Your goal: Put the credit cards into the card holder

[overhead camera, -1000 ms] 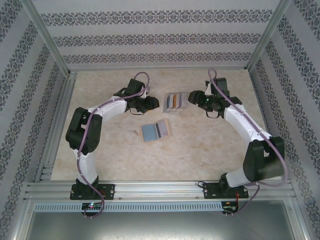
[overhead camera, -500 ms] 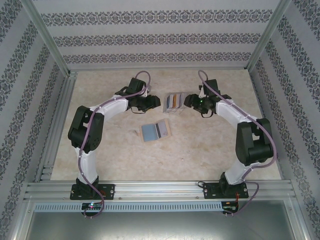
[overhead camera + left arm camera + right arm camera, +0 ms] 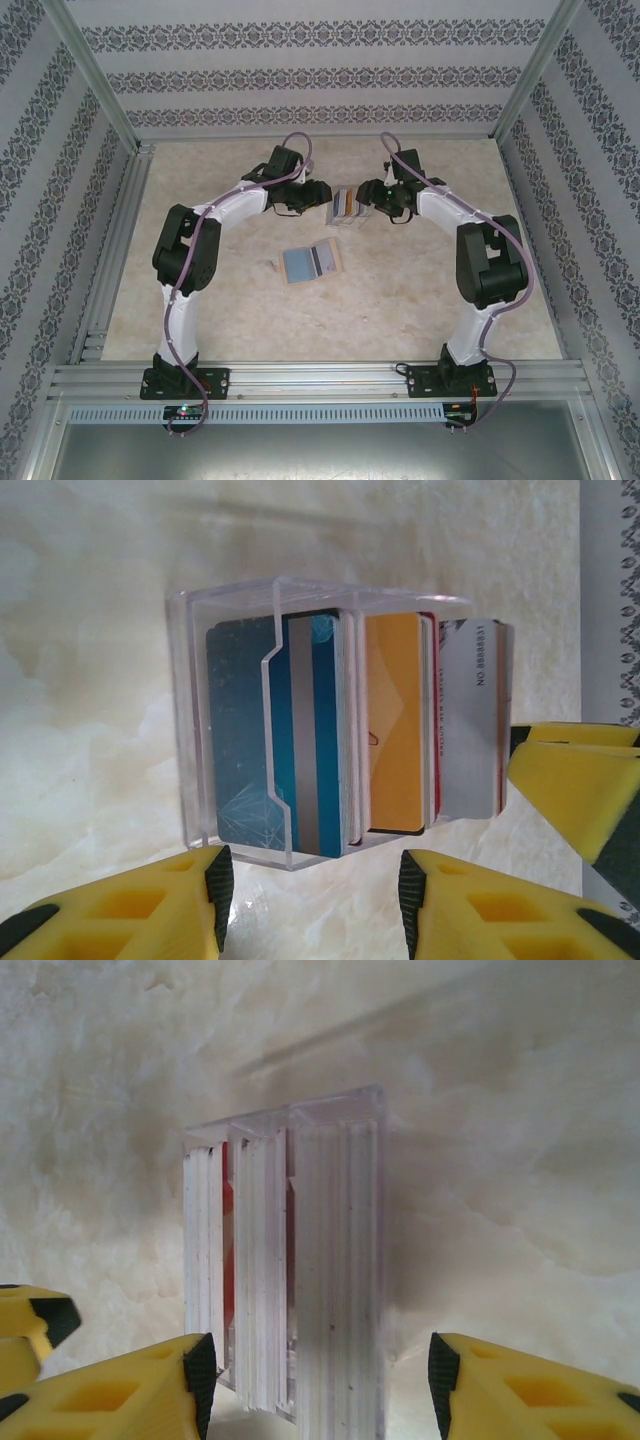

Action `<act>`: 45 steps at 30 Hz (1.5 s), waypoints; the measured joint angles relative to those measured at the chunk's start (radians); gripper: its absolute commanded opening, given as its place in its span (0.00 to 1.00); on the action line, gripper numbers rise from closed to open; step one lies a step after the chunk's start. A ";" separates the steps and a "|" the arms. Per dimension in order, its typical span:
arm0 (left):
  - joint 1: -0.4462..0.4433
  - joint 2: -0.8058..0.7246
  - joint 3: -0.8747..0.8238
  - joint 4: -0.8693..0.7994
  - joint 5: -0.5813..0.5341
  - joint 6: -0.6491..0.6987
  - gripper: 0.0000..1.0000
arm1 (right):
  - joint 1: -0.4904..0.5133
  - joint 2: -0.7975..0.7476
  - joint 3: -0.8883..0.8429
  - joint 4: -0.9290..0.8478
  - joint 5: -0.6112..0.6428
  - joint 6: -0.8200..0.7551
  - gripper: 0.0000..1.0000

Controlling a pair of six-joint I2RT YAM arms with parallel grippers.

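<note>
1. Tray [image 3: 190, 720]: a clear plastic box with three upright slots, standing on the pale marbled table [image 3: 430, 290].
2. The cards [image 3: 395, 720] stand on edge in it. Left to right in the left wrist view they are blue with a silver stripe, orange-yellow, and grey with printed digits.
3. From the right wrist the card edges look ridged, with red showing between them.
4. Holder [image 3: 311, 261]: tan and squarish, lying open with its grey-blue inside up. It is nearer the bases than the tray and apart from it.
5. Left gripper [image 3: 310, 900]: yellow foam fingers partly spread, holding nothing, with the tray just ahead.
6. Right gripper [image 3: 320, 1380]: fingers spread wider than the tray's end, which is still ahead of them, ungripped.
</note>
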 measured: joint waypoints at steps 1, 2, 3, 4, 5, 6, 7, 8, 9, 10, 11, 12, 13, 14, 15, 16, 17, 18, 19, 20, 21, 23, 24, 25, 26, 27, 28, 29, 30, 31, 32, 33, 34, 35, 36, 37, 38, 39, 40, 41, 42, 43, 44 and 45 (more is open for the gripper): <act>0.000 0.006 0.000 -0.003 0.003 0.002 0.50 | 0.006 0.006 0.008 -0.003 0.000 0.000 0.61; 0.000 0.012 0.000 -0.005 0.003 0.004 0.50 | 0.010 0.012 0.018 -0.004 0.000 0.000 0.61; 0.000 0.018 0.000 -0.008 0.006 0.006 0.49 | 0.013 0.021 0.032 -0.006 0.000 0.000 0.61; 0.000 0.024 0.000 -0.011 0.007 0.006 0.50 | 0.018 0.031 0.049 -0.010 0.000 -0.001 0.61; 0.000 0.031 0.000 -0.012 0.010 0.007 0.49 | 0.023 0.041 0.066 -0.016 0.000 -0.003 0.60; 0.000 0.038 0.000 -0.015 0.012 0.007 0.50 | 0.027 0.054 0.084 -0.020 0.000 -0.005 0.60; 0.000 0.044 0.000 -0.019 0.018 0.007 0.50 | 0.033 0.065 0.100 -0.023 0.000 -0.008 0.60; 0.000 0.048 0.000 -0.019 0.022 0.007 0.49 | 0.038 0.073 0.108 -0.024 0.001 -0.012 0.60; 0.000 0.052 0.000 -0.019 0.027 0.006 0.50 | 0.039 0.078 0.113 -0.025 0.002 -0.016 0.60; 0.000 0.055 0.000 -0.019 0.031 0.006 0.50 | 0.040 0.080 0.114 -0.028 0.001 -0.019 0.60; 0.000 0.056 0.000 -0.019 0.033 0.006 0.50 | 0.043 0.080 0.114 -0.031 0.001 -0.021 0.60; 0.000 0.056 0.000 -0.019 0.036 0.006 0.50 | 0.045 0.080 0.114 -0.036 0.001 -0.023 0.60; 0.000 0.056 0.000 -0.018 0.037 0.006 0.49 | 0.045 0.080 0.116 -0.042 0.001 -0.024 0.60; 0.000 0.056 0.000 -0.018 0.041 0.006 0.50 | 0.045 0.080 0.119 -0.046 0.002 -0.026 0.60; 0.000 0.056 0.000 -0.018 0.045 0.006 0.50 | 0.045 0.081 0.124 -0.053 0.002 -0.026 0.60; 0.000 0.056 0.000 -0.018 0.048 0.006 0.49 | 0.045 0.083 0.131 -0.059 0.002 -0.026 0.60; -0.001 0.056 0.000 -0.018 0.052 0.006 0.49 | 0.045 0.085 0.137 -0.064 0.002 -0.026 0.60; -0.001 0.056 0.000 -0.018 0.055 0.006 0.50 | 0.045 0.088 0.143 -0.068 0.003 -0.026 0.60; -0.003 0.056 0.000 -0.018 0.057 0.006 0.50 | 0.045 0.088 0.144 -0.069 0.004 -0.026 0.60; -0.005 0.056 0.000 -0.018 0.058 0.006 0.49 | 0.045 0.088 0.144 -0.071 0.004 -0.026 0.60; -0.006 0.056 0.000 -0.018 0.059 0.006 0.50 | 0.045 0.088 0.144 -0.074 0.004 -0.026 0.60; -0.011 0.056 0.000 -0.018 0.059 0.006 0.50 | 0.048 0.088 0.144 -0.076 0.005 -0.026 0.60; -0.014 0.056 0.000 -0.017 0.061 0.006 0.50 | 0.050 0.088 0.144 -0.076 0.008 -0.027 0.60; -0.017 0.056 0.000 -0.018 0.062 0.006 0.50 | 0.052 0.088 0.144 -0.076 0.009 -0.027 0.60; -0.018 0.056 0.000 -0.018 0.062 0.006 0.50 | 0.054 0.088 0.144 -0.076 0.009 -0.027 0.60; -0.019 0.056 0.000 -0.018 0.062 0.006 0.50 | 0.055 0.088 0.144 -0.076 0.010 -0.027 0.60; -0.020 0.056 0.000 -0.017 0.062 0.006 0.50 | 0.056 0.088 0.144 -0.076 0.012 -0.027 0.60; -0.020 0.056 0.000 -0.017 0.062 0.006 0.50 | 0.056 0.087 0.144 -0.076 0.012 -0.027 0.60; -0.020 0.056 0.000 -0.018 0.062 0.006 0.50 | 0.056 0.087 0.144 -0.076 0.012 -0.027 0.60; -0.020 0.056 0.000 -0.017 0.062 0.006 0.50 | 0.056 0.086 0.144 -0.076 0.012 -0.027 0.60; -0.020 0.056 0.000 -0.017 0.062 0.006 0.50 | 0.056 0.085 0.144 -0.076 0.012 -0.027 0.60; -0.020 0.056 0.000 -0.017 0.062 0.006 0.50 | 0.056 0.084 0.144 -0.076 0.012 -0.027 0.60; -0.021 0.056 0.000 -0.017 0.062 0.005 0.50 | 0.056 0.081 0.144 -0.076 0.013 -0.027 0.60; -0.021 0.056 -0.002 -0.016 0.062 0.005 0.50 | 0.056 0.078 0.143 -0.076 0.015 -0.027 0.60; -0.021 0.056 -0.003 -0.014 0.062 0.005 0.50 | 0.056 0.074 0.141 -0.074 0.016 -0.027 0.60; -0.021 0.056 -0.005 -0.014 0.061 0.005 0.50 | 0.056 0.069 0.138 -0.075 0.018 -0.027 0.59; -0.022 0.056 -0.006 -0.014 0.061 0.005 0.50 | 0.056 0.064 0.135 -0.075 0.019 -0.027 0.59; -0.024 0.056 -0.007 -0.014 0.062 0.005 0.50 | 0.056 0.061 0.135 -0.075 0.019 -0.027 0.59; -0.025 0.056 -0.007 -0.014 0.062 0.005 0.50 | 0.056 0.058 0.135 -0.075 0.020 -0.027 0.59; -0.027 0.056 -0.007 -0.014 0.061 0.005 0.50 | 0.056 0.055 0.135 -0.075 0.021 -0.027 0.59; -0.027 0.056 -0.008 -0.014 0.062 0.005 0.50 | 0.056 0.054 0.135 -0.075 0.022 -0.028 0.58; -0.029 0.056 -0.008 -0.013 0.061 0.005 0.50 | 0.056 0.053 0.135 -0.075 0.024 -0.030 0.58; -0.030 0.056 -0.008 -0.012 0.061 0.005 0.50 | 0.056 0.053 0.135 -0.075 0.024 -0.030 0.58; -0.031 0.056 -0.008 -0.011 0.061 0.005 0.50 | 0.056 0.053 0.134 -0.075 0.024 -0.031 0.57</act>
